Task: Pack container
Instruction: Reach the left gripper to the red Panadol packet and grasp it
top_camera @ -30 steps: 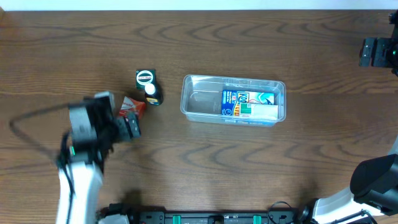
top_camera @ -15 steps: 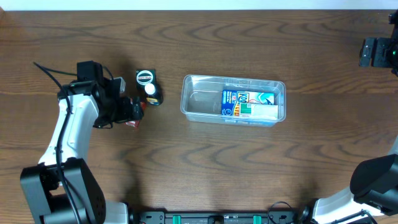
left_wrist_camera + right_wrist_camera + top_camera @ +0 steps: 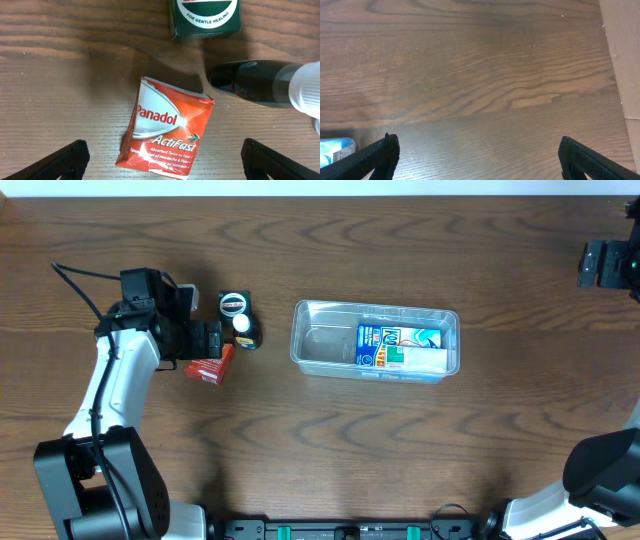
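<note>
The clear plastic container (image 3: 310,345) sits mid-table with a blue and white box (image 3: 400,346) inside. A red Panadol ActiFast sachet (image 3: 211,366) (image 3: 167,130) lies flat on the table left of it. My left gripper (image 3: 205,340) (image 3: 162,162) is open and hovers just above the sachet, its fingers either side of the sachet's near end. A green box (image 3: 233,305) (image 3: 205,17) and a dark bottle with a white cap (image 3: 245,331) (image 3: 260,85) lie beside the sachet. My right gripper (image 3: 477,157) is open and empty over bare wood at the far right.
The right arm's base (image 3: 608,264) is at the table's near edge, right of centre. A pale surface (image 3: 622,50) borders the wood in the right wrist view. A corner of the blue box (image 3: 335,150) shows at that view's left edge.
My left arm has swung down and forward toward the sachet, then settled slightly. The sachet now lies uncovered below the gripper. The right arm has not moved.
</note>
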### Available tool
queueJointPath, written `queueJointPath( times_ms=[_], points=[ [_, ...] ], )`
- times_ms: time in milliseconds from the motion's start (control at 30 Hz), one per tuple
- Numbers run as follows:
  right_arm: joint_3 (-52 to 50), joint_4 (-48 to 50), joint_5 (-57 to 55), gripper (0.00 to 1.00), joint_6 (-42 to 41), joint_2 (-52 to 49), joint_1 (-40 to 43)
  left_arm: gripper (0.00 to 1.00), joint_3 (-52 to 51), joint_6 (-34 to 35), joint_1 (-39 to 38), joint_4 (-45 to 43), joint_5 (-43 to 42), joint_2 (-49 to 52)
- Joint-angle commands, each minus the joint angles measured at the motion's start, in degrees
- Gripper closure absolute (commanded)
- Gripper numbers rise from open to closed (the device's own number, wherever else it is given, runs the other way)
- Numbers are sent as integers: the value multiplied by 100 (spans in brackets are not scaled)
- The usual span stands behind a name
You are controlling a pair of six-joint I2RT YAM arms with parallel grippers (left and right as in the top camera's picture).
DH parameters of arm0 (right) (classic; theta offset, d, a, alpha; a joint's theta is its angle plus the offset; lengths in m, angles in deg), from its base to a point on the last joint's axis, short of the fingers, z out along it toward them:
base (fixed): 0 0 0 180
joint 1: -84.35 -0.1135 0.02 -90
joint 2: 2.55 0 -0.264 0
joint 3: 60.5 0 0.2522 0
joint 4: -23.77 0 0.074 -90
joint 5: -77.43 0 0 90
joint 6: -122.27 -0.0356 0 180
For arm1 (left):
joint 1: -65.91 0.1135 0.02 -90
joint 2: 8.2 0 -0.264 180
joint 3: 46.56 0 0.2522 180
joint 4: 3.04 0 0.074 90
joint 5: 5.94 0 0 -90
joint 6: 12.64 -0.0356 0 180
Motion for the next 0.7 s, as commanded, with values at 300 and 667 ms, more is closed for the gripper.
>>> queueJointPath(
  times_ms=[300,667],
  points=[
    [-4,0,7,1,-85,17,37,1,-4,-496,-122,-83,68,894],
    [-4,-2,7,1,-83,17,37,2,-4,-452,-195,-61,-20,1038]
  ],
)
